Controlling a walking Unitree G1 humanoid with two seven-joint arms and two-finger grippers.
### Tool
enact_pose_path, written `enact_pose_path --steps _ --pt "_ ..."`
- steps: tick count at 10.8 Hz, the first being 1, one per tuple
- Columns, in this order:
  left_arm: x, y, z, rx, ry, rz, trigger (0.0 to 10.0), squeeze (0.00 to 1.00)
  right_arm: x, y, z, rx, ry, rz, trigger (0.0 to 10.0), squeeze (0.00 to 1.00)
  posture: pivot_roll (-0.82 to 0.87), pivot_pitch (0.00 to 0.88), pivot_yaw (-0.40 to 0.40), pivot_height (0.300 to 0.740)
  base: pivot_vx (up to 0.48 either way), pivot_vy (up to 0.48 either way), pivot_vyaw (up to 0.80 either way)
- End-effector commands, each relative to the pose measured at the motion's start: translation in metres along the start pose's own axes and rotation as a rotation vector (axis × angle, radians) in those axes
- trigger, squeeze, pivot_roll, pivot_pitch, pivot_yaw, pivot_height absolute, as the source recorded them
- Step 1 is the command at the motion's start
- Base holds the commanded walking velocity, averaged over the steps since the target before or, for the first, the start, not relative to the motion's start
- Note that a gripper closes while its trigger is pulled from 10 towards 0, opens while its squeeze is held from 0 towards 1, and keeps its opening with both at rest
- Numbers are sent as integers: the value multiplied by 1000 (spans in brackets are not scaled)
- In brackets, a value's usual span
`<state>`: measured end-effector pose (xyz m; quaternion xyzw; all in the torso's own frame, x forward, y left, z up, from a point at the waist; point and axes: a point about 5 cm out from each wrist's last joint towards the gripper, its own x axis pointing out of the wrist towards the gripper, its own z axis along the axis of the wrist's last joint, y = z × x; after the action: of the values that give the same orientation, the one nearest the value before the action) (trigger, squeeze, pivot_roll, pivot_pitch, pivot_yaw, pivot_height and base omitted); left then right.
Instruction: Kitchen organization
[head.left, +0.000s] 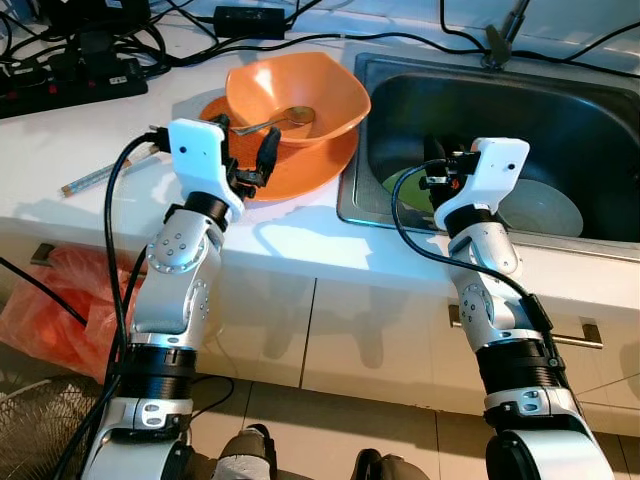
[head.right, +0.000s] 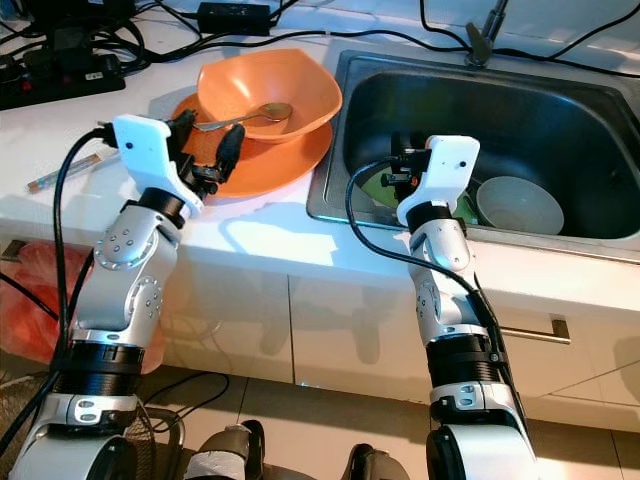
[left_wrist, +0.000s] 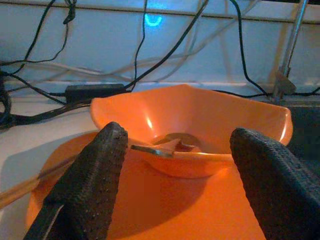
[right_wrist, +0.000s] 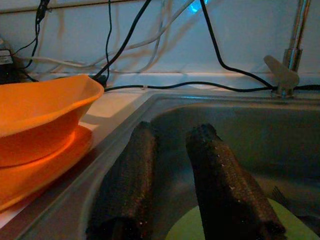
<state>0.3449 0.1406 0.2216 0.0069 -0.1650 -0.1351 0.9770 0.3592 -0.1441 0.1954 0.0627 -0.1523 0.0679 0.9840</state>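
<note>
Fingers of the left gripper (head.left: 247, 150) stand spread wide with nothing between them, poised over the near rim of the orange plate (head.left: 300, 170), seemingly lined up on the dishes ahead. On that plate sits the orange bowl (head.left: 295, 95), and a metal spoon (head.left: 275, 122) lies inside it with its handle pointing toward the gripper; plate and bowl rest on the white counter (head.left: 90, 170) close against the left edge of the steel sink (head.left: 395, 75). The right gripper (right_wrist: 172, 185) is held level above the sink near its front left corner, its two fingers narrowly parted with only a slim gap and gripping nothing, hovering above a green plate (head.left: 400, 185), probably to fetch it. Beside that, toward the sink's right side, lies a pale bowl (head.left: 545, 205). Stacking the orange pieces beside the basin looks like a staging spot for washing or sorting. Much of the green plate is hidden behind the right wrist, so its shape and contents are hard to judge. Black cables and a power strip (head.left: 70, 85) crowd the counter's back edge, and a thin stick-like item (head.left: 100, 178) near the left edge is too small to identify.
</note>
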Motion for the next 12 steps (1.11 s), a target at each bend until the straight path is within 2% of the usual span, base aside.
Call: enact_pose_path --steps 1,2,3,5,7,12 --pt "3 -5 1 3 -8 -27 4941 0 -1 -2 5 0 -25 -11 10000 0 206 149 -34 740 0 0 0" --pt "4 -6 1 4 -10 -28 1686 0 -1 -2 4 0 -24 -12 10000 0 206 147 -35 740 0 0 0" --pt "4 -6 2 5 -12 -28 824 0 -1 -3 4 0 -24 -12 10000 0 205 148 -33 740 0 0 0" --pt "5 -6 2 9 -13 -31 1137 0 0 -3 4 2 -21 -13 10000 0 207 147 -33 740 0 0 0" --pt "5 -7 2 12 -12 -32 157 0 0 -2 4 3 -22 -13 10000 0 207 147 -33 740 0 0 0" --pt "5 -7 1 14 -15 -36 0 0 0 -2 3 4 -22 -12 10000 0 208 138 -32 740 0 0 0"
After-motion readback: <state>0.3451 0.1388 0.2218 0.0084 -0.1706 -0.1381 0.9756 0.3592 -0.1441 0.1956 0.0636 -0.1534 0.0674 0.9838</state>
